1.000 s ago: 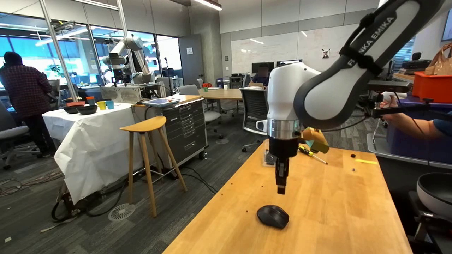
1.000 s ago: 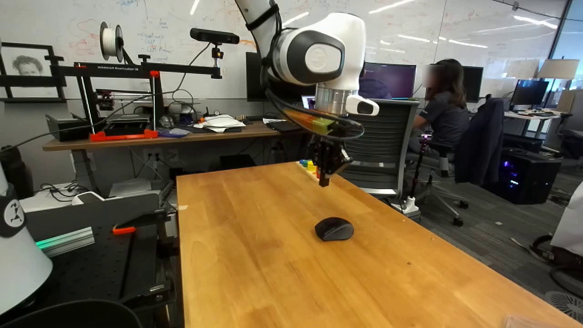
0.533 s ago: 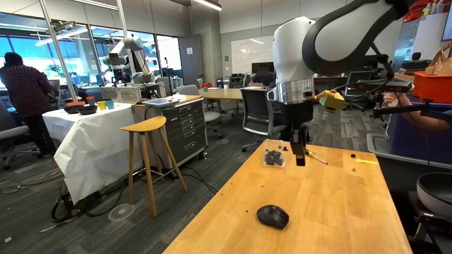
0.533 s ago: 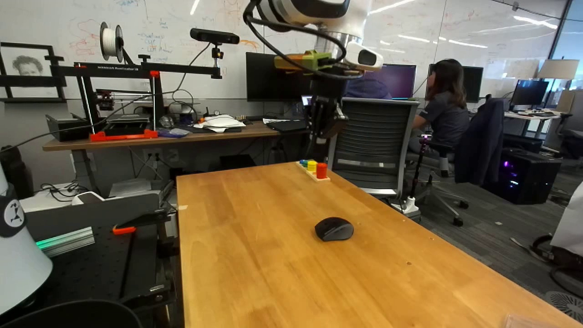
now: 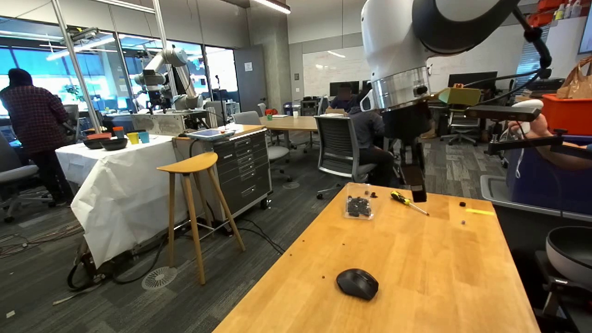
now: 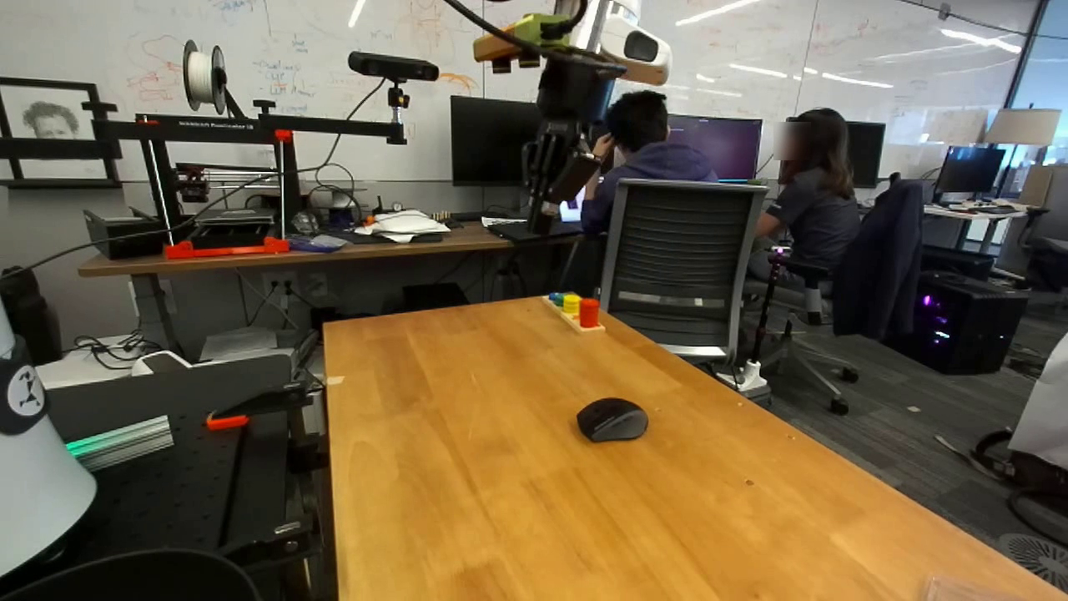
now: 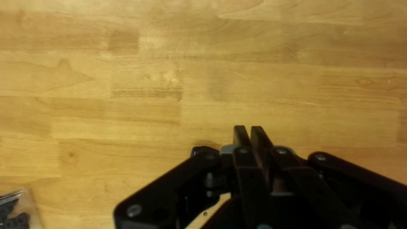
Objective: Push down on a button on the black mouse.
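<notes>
The black mouse [image 5: 357,284] lies on the wooden table [image 5: 425,259] near its long edge. It also shows in an exterior view [image 6: 612,419] with nothing touching it. In the wrist view only a corner of the mouse [image 7: 200,149] shows; the gripper's linkage hides the rest. My gripper [image 5: 419,194] is high above the table, well apart from the mouse, and tilted a little. It also hangs high in an exterior view [image 6: 542,219]. In the wrist view the gripper's fingertips [image 7: 248,128] are almost together, with a thin gap and nothing between them.
A clear box of small dark parts [image 5: 358,206] and a yellow-black screwdriver [image 5: 409,202] lie on the table. A stacking toy with red and yellow pieces [image 6: 584,312] stands at a table corner. An office chair [image 6: 680,267] is close to the table edge.
My gripper has risen and moved away from above the mouse, to the right in an exterior view, and has tilted. The mouse has not moved.
</notes>
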`<state>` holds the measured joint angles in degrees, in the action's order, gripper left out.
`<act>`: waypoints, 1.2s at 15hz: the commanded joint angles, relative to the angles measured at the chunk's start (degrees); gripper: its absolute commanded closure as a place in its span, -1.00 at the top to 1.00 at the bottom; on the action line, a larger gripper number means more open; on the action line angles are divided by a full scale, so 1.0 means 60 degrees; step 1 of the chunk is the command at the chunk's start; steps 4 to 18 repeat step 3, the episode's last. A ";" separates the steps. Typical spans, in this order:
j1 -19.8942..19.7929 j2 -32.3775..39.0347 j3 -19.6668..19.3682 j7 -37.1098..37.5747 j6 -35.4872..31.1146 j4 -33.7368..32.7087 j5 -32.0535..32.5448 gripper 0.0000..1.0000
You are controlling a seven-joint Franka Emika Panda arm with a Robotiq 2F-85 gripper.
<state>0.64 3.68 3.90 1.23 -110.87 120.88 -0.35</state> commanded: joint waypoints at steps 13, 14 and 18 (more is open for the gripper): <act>0.0148 -0.0085 -0.0098 0.0219 0.0276 -0.0014 -0.0171 -0.34; 0.0148 -0.0085 -0.0098 0.0219 0.0276 -0.0014 -0.0171 -0.34; 0.0148 -0.0085 -0.0098 0.0219 0.0276 -0.0014 -0.0171 -0.34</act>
